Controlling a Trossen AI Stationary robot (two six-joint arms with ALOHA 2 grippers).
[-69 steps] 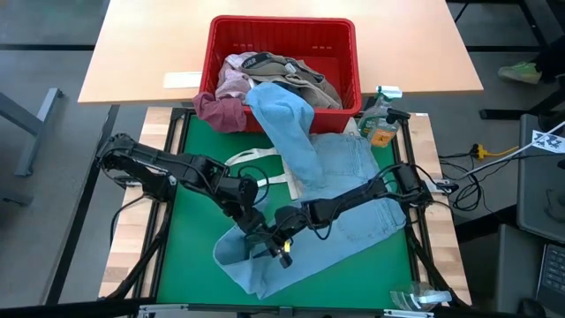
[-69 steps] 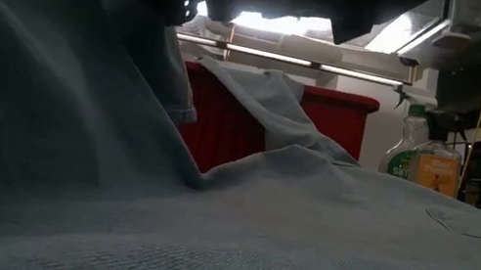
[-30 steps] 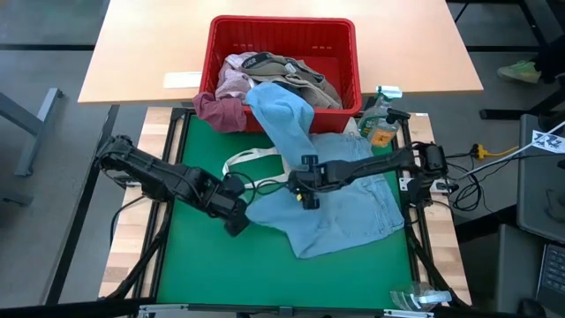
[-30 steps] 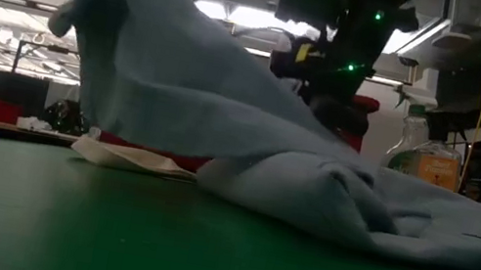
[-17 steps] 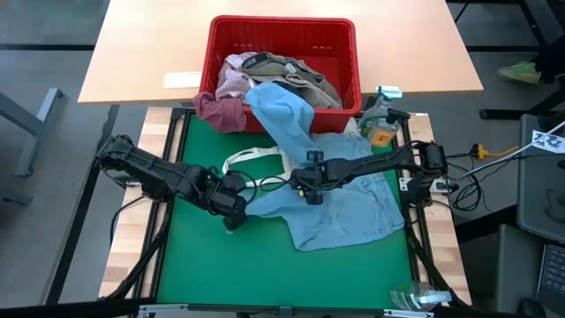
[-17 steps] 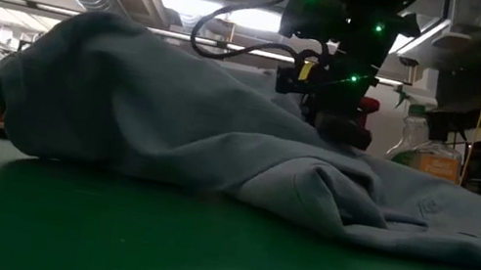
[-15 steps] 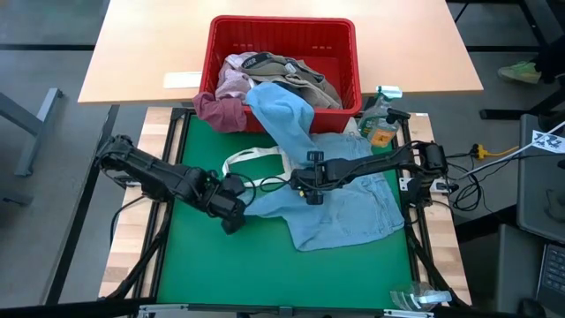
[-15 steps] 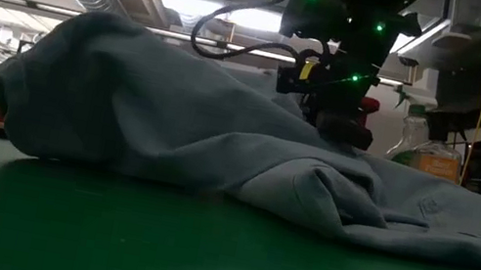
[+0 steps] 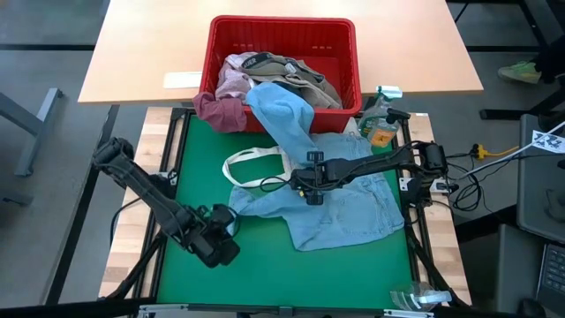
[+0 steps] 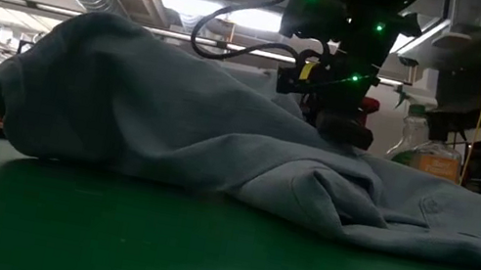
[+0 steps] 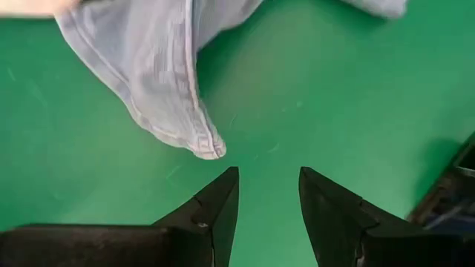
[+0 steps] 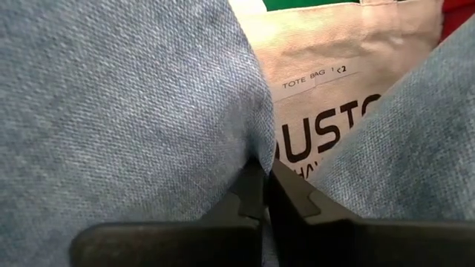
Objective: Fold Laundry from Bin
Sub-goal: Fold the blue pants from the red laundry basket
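A green mat [image 9: 265, 256] covers the table; the red bin [image 9: 284, 60] sits at 12 o'clock, heaped w/ laundry [image 9: 265, 75]. A light blue garment [image 9: 340, 199] is draped from the bin rim down over the mat's ctr, toward 3 o'clock, partly over a white tote bag [image 9: 256, 168]. The right gripper [image 9: 309, 190] is clamped tight on that garment's fabric near ctr. The left gripper [image 11: 266, 196] is held at 7 o'clock, fingers parted, nothing held, just short of the garment's hem corner.
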